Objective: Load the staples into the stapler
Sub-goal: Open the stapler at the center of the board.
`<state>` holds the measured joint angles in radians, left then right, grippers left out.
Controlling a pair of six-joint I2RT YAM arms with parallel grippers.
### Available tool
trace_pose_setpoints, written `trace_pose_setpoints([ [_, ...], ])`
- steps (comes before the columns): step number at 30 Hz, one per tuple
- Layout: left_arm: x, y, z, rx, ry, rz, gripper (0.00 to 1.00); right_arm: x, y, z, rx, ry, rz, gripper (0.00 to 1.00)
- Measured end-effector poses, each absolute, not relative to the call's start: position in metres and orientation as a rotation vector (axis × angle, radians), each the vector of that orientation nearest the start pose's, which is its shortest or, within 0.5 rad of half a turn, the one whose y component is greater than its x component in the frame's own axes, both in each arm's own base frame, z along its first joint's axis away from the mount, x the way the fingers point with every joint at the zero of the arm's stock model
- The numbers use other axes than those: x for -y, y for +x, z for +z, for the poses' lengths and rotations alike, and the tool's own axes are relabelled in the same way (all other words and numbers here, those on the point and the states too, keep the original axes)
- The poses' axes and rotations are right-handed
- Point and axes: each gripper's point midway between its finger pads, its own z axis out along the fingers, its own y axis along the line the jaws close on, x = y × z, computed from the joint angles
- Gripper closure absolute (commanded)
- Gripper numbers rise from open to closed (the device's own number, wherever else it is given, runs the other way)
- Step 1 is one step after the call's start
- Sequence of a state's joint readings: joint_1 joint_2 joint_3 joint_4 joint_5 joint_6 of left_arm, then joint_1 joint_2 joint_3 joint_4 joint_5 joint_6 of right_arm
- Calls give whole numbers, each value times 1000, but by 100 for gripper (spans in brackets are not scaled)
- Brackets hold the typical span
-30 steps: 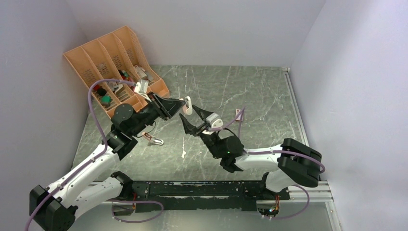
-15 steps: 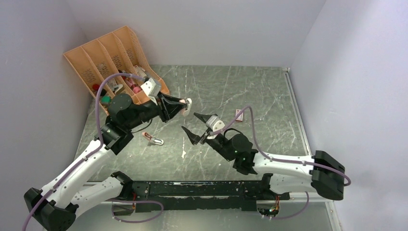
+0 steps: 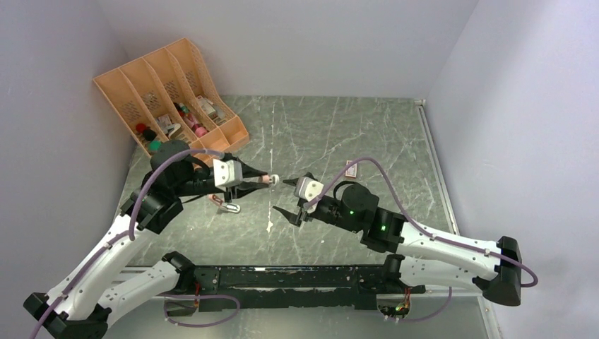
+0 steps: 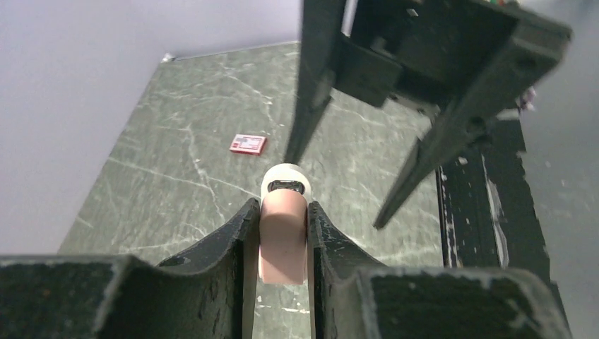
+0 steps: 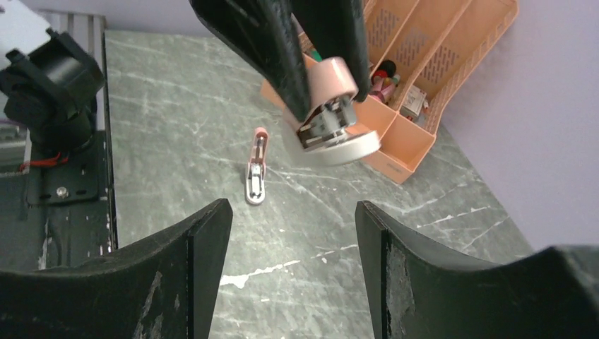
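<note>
So the left gripper point(image 3: 262, 179) is holding the pink stapler point(image 4: 282, 240) a little further from the orange organizer than a second ago. Its jaws are clamping the stapler body from both sides, with the nose sticking out toward the other arm. The right gripper point(image 3: 283, 196) is swinging round to face that nose. Its fingers are standing wider apart than a second ago and gripping nothing, one tip just beside the stapler's front end but not touching as far as I can tell. The staple box point(image 3: 351, 168) is lying flat on the table behind the right gripper, well apart from both tools and looking untouched. A second stapler point(image 3: 225, 205) is lying on the table under the left arm. Likely the arms are lining up so the right one can open or steady the held stapler. No staples are being handled, so loading is not yet starting.
</note>
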<state>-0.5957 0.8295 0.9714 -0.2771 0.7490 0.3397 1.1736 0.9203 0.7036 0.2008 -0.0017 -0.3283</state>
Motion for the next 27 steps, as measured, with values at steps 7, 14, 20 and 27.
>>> trace_pose_setpoints([
  [7, 248, 154, 307, -1162, 1441, -836, 93, -324, 149, 290, -1174, -1222, 596, 33],
  [14, 246, 148, 297, -1120, 1522, -820, 93, -332, 150, 278, -1173, -1288, 573, 36],
  [20, 245, 146, 295, -1090, 1550, -812, 93, -343, 150, 272, -1173, -1326, 586, 44],
  [27, 244, 145, 292, -1084, 1568, -803, 93, -347, 148, 274, -1161, -1337, 599, 51],
])
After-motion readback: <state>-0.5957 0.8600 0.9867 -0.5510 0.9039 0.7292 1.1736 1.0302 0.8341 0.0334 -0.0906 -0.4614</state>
